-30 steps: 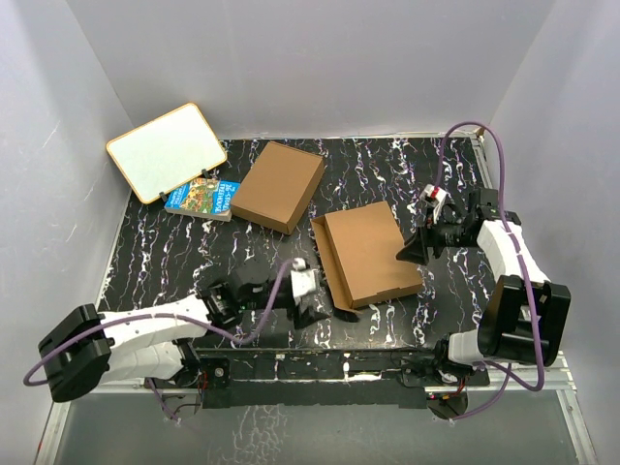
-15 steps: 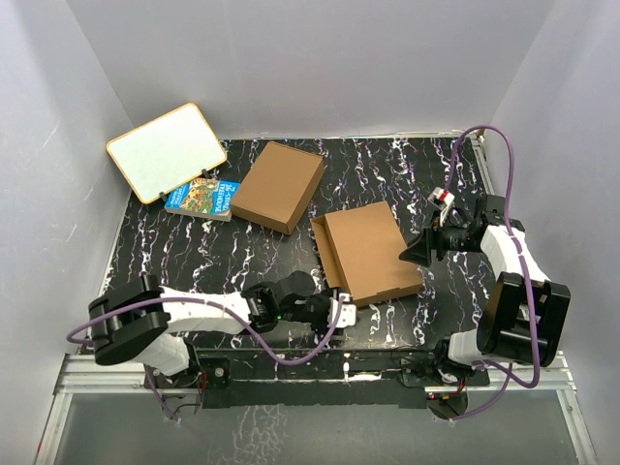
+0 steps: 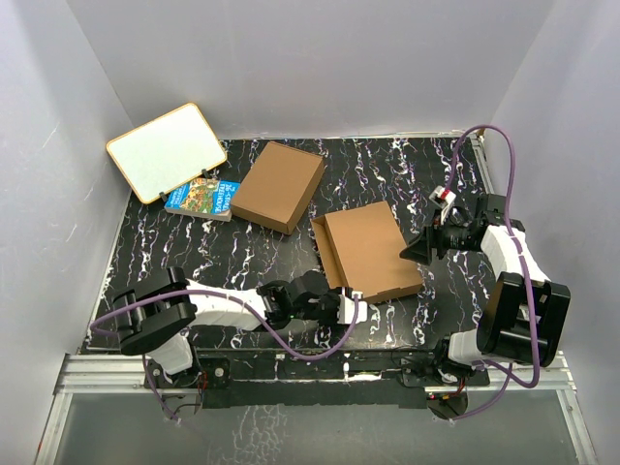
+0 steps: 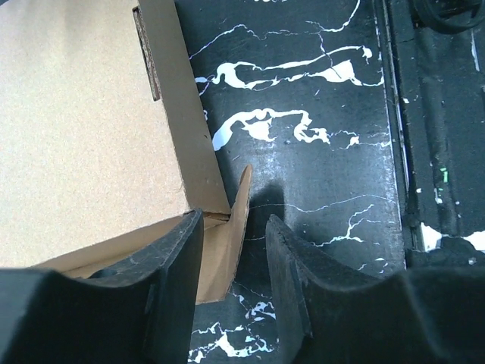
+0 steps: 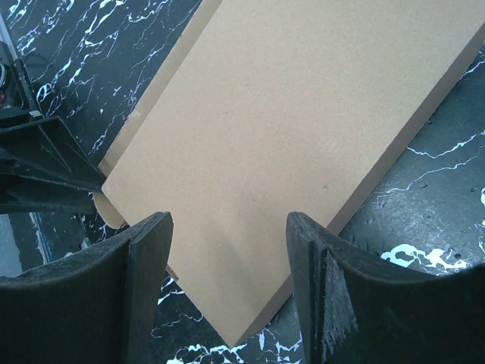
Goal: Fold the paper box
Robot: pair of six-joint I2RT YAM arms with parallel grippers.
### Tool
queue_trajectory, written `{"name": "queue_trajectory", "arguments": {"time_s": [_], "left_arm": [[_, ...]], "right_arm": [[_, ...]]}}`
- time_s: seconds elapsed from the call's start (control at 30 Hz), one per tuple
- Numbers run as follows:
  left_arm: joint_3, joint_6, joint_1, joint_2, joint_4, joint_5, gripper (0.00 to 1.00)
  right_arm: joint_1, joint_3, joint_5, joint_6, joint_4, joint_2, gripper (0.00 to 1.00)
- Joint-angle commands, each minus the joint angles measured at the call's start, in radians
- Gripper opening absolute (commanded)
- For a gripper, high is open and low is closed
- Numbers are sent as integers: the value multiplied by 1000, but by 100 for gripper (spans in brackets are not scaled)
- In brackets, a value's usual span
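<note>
Paper box (image 3: pixel 368 254), plain brown die-cut cardboard with flaps and a slit (image 4: pixel 146 53), lying flat a touch toward 3 o'clock from the middle of the black white-veined table (image 3: pixel 194 252), top panel down over the tray. Looks light, thin and fairly stiff, but probably creases or slides if shoved, so better pinched by a free edge than pressed on the big face. Best handle, at a guess: the small upright corner flap (image 4: pixel 227 262) at the box's 7 o'clock corner, plus something steadying the 3 o'clock edge to stop any skating on that slick-looking top.

Left gripper (image 4: pixel 233 224) right at that corner, fingers partly spread either side of the flap with a gap on one side, so not clamped as far as can be told. Right gripper (image 5: pixel 227 224) hovering over the lid's 3 o'clock edge, fingers wide apart, nothing between them.

Changed since a second ago: left arm, then off at the box's 8 o'clock, now stretched along the near edge and reaching into the corner, fingers narrower. Barely any shift on the right side, none for the box.
</note>
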Motion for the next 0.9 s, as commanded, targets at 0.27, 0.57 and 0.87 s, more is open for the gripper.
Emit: {"name": "queue_trajectory", "arguments": {"time_s": [0.27,0.57,0.87], "left_arm": [[28,-29,-7,9,37,-5,28],[16,-43,-6,3,35,2,22],[9,-57,-7,4,32,5,19]], "right_arm": [[-19,-18,-11,64,105,-18,67],[-37,-30,-2,146,163,-14,68],[-38,-44,17,216,220,-10,70]]}}
